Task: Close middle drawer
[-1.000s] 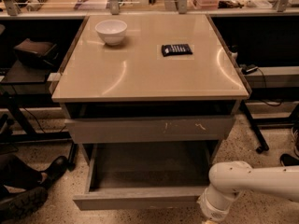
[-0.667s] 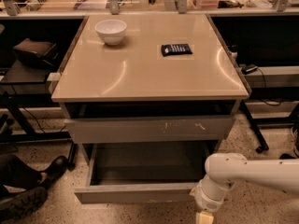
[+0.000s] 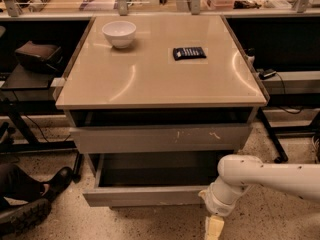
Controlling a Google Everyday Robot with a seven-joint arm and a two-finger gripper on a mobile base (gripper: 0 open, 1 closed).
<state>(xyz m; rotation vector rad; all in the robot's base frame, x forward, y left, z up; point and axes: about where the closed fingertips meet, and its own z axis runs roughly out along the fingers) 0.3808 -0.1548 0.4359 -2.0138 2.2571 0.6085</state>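
Note:
The middle drawer [image 3: 150, 195] is pulled out below the cabinet's upper drawer front [image 3: 160, 139], which bears pale scratch marks. Its plain grey floor [image 3: 155, 171] and side walls show, and nothing lies in it. My gripper [image 3: 214, 227] hangs low at the bottom edge of the view, just in front of the right end of the drawer's flat front. The white arm [image 3: 260, 176] comes in from the right, and its wrist sits against the drawer's front right corner.
A white bowl [image 3: 119, 33] and a black flat device [image 3: 189, 53] lie on the beige cabinet top [image 3: 150, 79]. A person's black shoes [image 3: 30, 204] rest on the floor at the lower left. Dark table frames stand on both sides.
My arm has moved left and in toward the cabinet. The middle drawer's front has slid back a little, so less of its floor shows.

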